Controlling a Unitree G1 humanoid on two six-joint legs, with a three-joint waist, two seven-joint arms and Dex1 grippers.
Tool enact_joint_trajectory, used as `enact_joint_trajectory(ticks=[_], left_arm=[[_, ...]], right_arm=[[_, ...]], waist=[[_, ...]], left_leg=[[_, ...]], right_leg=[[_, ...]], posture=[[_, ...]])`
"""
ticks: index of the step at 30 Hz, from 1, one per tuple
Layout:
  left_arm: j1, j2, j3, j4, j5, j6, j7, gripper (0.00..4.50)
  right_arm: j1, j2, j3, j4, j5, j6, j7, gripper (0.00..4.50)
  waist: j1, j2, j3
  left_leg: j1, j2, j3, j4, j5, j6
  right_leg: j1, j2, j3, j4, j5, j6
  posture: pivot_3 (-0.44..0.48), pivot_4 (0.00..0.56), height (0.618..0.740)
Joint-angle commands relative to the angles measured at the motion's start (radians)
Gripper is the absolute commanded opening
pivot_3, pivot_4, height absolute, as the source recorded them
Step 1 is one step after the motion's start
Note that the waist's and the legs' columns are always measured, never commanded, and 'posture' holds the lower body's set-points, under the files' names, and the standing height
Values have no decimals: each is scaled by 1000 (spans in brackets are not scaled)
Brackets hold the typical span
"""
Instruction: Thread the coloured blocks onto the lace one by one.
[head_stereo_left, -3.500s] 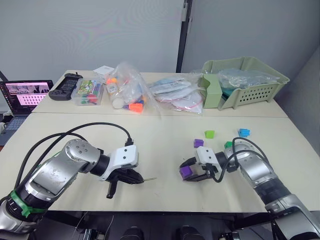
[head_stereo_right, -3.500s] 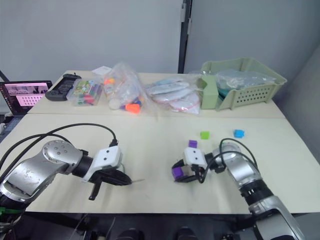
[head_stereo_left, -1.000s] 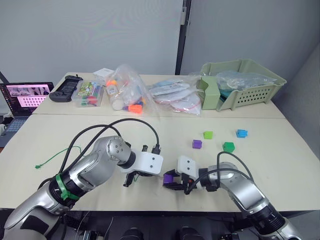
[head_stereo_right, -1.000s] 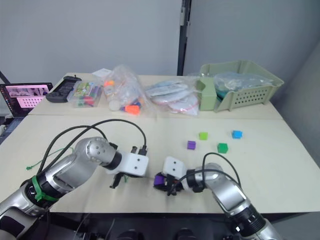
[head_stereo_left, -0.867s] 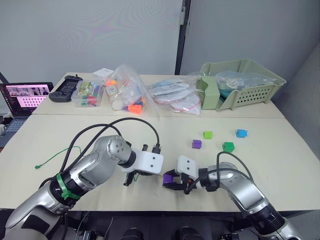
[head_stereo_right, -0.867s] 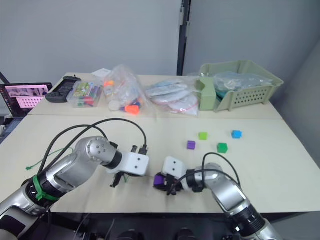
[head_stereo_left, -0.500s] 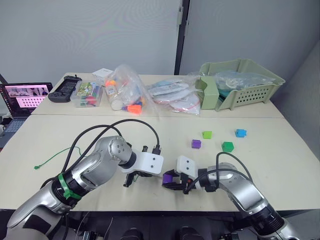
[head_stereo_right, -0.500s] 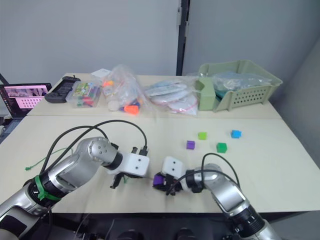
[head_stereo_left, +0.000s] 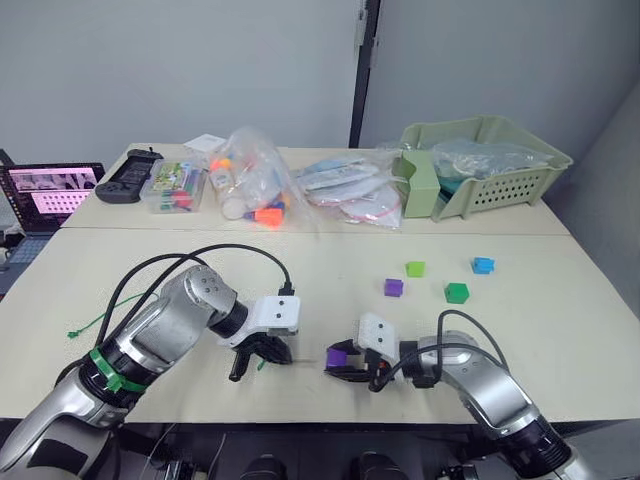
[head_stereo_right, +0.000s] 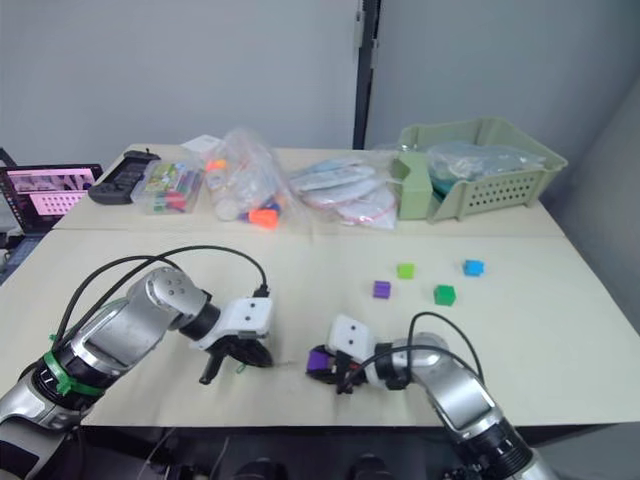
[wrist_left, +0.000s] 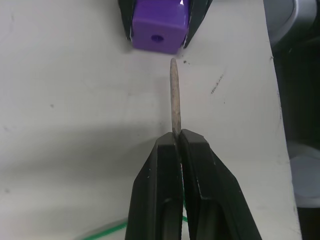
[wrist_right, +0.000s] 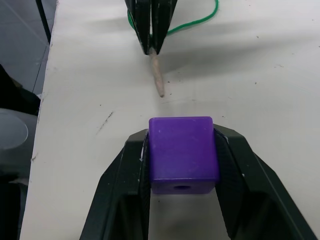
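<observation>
left eye view: the purple block (head_stereo_left: 337, 355) is pinched low over the table (head_stereo_left: 320, 270) by the right gripper (head_stereo_left: 340, 362); left wrist view: the lace (wrist_left: 102, 232) tip (wrist_left: 174, 100) is clamped in the left gripper (wrist_left: 178, 142), apparently aimed just beside the block's hole; right wrist view: tip and block are held apart.

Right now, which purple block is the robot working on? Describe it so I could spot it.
Start at the near edge of the table, between the two arms. There the right gripper pinches a purple block. The other purple block lies loose farther back beside the green ones.
</observation>
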Motion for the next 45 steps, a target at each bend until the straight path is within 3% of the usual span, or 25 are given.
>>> enact_joint_trajectory(ticks=[1, 5, 13, 25, 45], left_arm=[[-48, -7, -21, 32, 16, -20, 4, 0], [-68, -20, -35, 38, 16, -10, 16, 0], [-133, 1, -116, -166, 10, 175, 18, 0], [-232, 43, -235, -181, 21, 327, 60, 0], [-252, 11, -282, -173, -5, 339, 113, 0]], right_arm=[[4, -24, 3, -1, -6, -69, 37, 1182], [-1, -34, 11, 12, -18, -91, 42, 1182], [-6, -6, 31, 8, -46, -65, 11, 1182], [8, -4, 36, -18, -51, -48, 5, 1182], [2, 10, 49, -41, -56, -21, -15, 1182]], waist=[[4, 0, 0], [12, 0, 0], [12, 0, 0], [9, 0, 0], [9, 0, 0]], left_leg=[[-3, 0, 0, 1, 0, 0], [-4, 0, 0, 1, 0, 0], [-4, 1, 0, 1, 0, 0], [-3, 1, 0, 1, 0, 0], [-3, 2, 0, 1, 0, 0]], right_leg=[[-3, 0, 0, 0, 0, 0], [-4, 0, 0, 1, 0, 0], [-4, 1, 0, 1, 1, -1], [-4, 2, 1, 2, 1, -1], [-4, 2, 1, 2, 1, -1]], posture=[[0, 150, 740], [0, 150, 740], [0, 150, 740], [0, 150, 740], [0, 150, 740]])
